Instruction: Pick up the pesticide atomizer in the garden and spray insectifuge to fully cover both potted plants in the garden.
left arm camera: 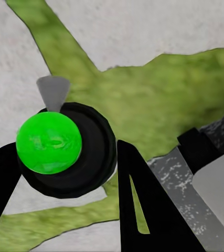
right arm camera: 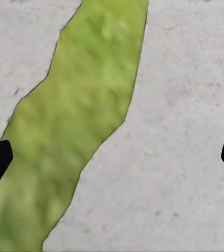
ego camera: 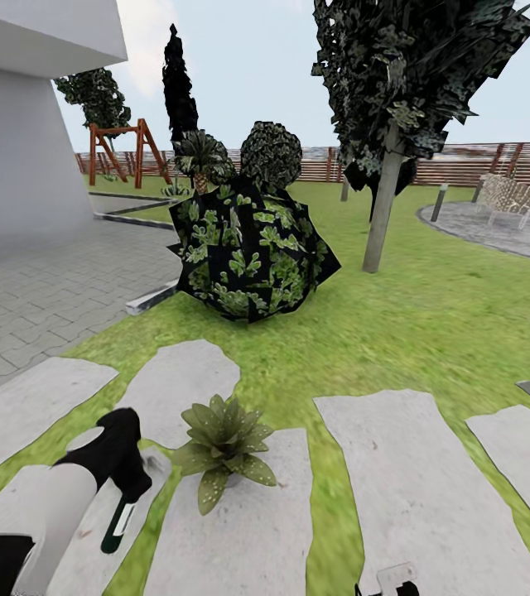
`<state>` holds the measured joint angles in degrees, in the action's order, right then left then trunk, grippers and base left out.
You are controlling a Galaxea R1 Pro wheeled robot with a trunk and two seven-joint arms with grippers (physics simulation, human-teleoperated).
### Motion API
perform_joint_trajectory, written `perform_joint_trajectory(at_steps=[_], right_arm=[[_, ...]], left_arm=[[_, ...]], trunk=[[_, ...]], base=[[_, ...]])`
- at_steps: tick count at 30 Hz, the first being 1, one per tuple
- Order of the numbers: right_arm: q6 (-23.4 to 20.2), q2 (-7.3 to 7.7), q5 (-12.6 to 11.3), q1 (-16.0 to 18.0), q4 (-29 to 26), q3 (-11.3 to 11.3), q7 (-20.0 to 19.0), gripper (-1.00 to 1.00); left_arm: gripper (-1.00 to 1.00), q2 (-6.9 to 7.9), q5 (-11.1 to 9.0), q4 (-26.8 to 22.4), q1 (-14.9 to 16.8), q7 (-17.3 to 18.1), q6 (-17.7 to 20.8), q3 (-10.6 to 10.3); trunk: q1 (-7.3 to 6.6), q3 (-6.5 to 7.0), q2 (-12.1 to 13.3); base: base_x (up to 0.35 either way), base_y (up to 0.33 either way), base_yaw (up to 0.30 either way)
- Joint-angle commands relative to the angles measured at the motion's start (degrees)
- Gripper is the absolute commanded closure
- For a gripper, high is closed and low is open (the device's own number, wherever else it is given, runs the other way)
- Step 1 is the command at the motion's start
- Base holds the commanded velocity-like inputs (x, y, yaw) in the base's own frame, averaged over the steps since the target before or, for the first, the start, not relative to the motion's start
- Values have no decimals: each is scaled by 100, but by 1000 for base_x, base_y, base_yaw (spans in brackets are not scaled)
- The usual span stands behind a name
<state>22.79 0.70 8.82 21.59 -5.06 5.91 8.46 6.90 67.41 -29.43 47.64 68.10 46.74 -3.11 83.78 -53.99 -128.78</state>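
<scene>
My left hand (ego camera: 116,484) is closed on the dark slim pesticide atomizer (ego camera: 119,521), which hangs down over a grey stepping stone (ego camera: 240,530), just beside the small potted plant with broad pointed green leaves (ego camera: 224,443). In the left wrist view the left hand's fingers (left arm camera: 143,205) flank the atomizer's round black body with its green disc (left arm camera: 49,142). My right hand (right arm camera: 112,157) is spread wide, holding nothing, over stone and lawn (right arm camera: 85,121).
</scene>
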Motion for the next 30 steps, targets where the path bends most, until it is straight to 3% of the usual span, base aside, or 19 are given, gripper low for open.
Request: perform_joint_trajectory(at_steps=[1,7,14,21,30], right_arm=[[3,2,41,4,8,50,59,-100],[-1,9,41,4,29,50,67,-100],[-2,9,41,4,40,50,68,-100],[-10,9,41,4,40,50,68,-100],[-11,9,41,4,40,50,68,-100]], left_arm=[[100,5,20,-10,11,49,47,-31],[100,-29,15,-3,5,55,46,-38],[100,-71,18,-10,15,47,46,-40],[100,-83,15,-2,17,54,55,-34],[100,-56,9,23,-36,72,52,-56]], trunk=[[-1,-6,-2],[-1,-6,-2],[-1,-6,-2],[-1,-6,-2],[-1,-6,-2]], base=[[0,0,-20],[-22,0,-206],[-269,51,-261],[-108,288,-245],[72,335,-229]])
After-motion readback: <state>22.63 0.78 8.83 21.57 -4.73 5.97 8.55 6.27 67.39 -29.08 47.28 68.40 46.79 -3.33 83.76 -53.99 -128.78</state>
